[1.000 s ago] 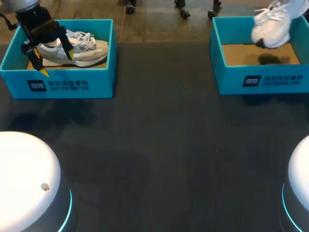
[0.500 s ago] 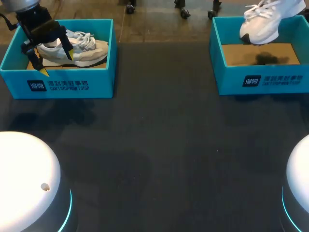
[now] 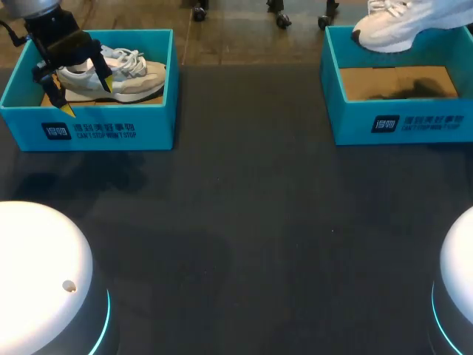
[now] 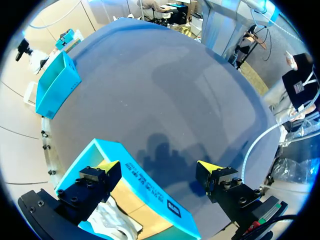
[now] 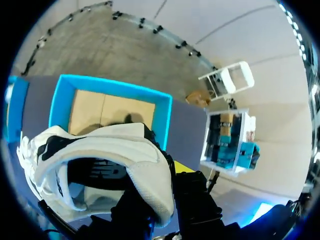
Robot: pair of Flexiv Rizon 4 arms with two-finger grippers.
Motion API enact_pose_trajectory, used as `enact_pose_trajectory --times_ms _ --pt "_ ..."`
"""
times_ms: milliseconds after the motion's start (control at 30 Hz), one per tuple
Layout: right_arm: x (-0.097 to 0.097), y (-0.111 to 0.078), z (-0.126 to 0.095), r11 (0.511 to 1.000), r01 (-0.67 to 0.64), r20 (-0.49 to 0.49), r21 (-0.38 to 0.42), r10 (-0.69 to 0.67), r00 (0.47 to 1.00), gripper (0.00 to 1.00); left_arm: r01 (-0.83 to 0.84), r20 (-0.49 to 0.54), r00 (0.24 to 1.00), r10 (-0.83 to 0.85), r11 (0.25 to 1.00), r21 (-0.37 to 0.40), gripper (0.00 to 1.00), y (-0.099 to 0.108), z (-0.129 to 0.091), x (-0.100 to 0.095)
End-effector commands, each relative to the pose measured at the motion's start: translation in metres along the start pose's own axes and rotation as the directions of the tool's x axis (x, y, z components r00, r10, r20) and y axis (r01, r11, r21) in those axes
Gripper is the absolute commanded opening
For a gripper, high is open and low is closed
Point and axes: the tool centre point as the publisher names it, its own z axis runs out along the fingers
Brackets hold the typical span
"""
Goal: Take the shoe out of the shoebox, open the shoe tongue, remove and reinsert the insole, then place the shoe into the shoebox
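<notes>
A white sneaker point(image 3: 392, 29) hangs above the right teal shoebox point(image 3: 399, 122), toe toward the table's middle. In the right wrist view my right gripper point(image 5: 161, 176) is shut on the white sneaker point(image 5: 100, 145) at its heel collar, with the right shoebox point(image 5: 162, 125) and its bare cardboard floor below. In the head view that gripper is out of sight. A beige-and-white sneaker point(image 3: 118, 74) lies in the left teal shoebox point(image 3: 111, 126). My left gripper point(image 3: 85, 95) hangs open over that box's near-left part. Its open fingers straddle the left shoebox's wall point(image 4: 150, 185), and the sneaker's laces point(image 4: 112, 222) show beneath one finger.
Dark tabletop point(image 3: 251, 222) stretches between the two boxes and toward the front edge. The right shoebox point(image 4: 55, 85) is seen far ahead of my left gripper across the table.
The white sneaker has risen and swung left above the right box, its toe lifting toward level. My left arm has not moved.
</notes>
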Motion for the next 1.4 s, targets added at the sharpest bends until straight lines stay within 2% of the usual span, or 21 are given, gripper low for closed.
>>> enact_pose_trajectory --times_ms 33,400,433,600,767,833,900,1300,1400 --pt "0.000 0.013 -0.004 0.981 -0.104 0.003 0.162 0.104 0.995 0.00 0.000 -0.001 1.000 0.000 1.000 -0.002 1.00 0.000 0.000 0.001" --pt "0.000 0.013 -0.004 0.981 -0.104 0.003 0.162 0.104 0.995 0.00 0.000 -0.001 1.000 0.000 1.000 -0.002 1.00 0.000 0.000 0.001" --pt "0.002 0.013 -0.001 0.977 -0.128 0.024 0.168 0.125 0.992 0.00 0.000 -0.001 1.000 0.000 1.000 -0.002 1.00 0.000 0.000 0.001" --pt "0.013 0.007 0.024 0.966 -0.167 0.004 0.197 0.170 0.985 0.00 0.000 -0.001 1.000 0.000 1.000 -0.002 1.00 0.000 0.000 0.001" --pt "0.016 0.005 0.046 0.959 -0.196 -0.009 0.206 0.202 0.979 0.00 0.000 -0.001 1.000 0.000 1.000 -0.002 1.00 0.000 0.000 0.001" --pt "0.017 0.004 0.055 0.957 -0.207 -0.030 0.204 0.218 0.976 0.00 0.000 -0.001 1.000 0.000 1.000 -0.002 1.00 0.000 0.000 0.001" --pt "0.018 0.000 0.060 0.964 -0.215 -0.085 0.159 0.230 0.970 0.00 0.000 -0.001 1.000 0.000 1.000 -0.002 1.00 0.000 0.000 0.001" --pt "0.018 0.000 0.060 0.964 -0.215 -0.085 0.159 0.230 0.970 0.00 0.000 -0.001 1.000 0.000 1.000 -0.002 1.00 0.000 0.000 0.001" --pt "0.026 -0.003 0.066 0.967 -0.220 -0.085 0.128 0.231 0.969 0.00 0.000 -0.001 1.000 0.000 1.000 -0.002 1.00 0.000 0.000 0.001"
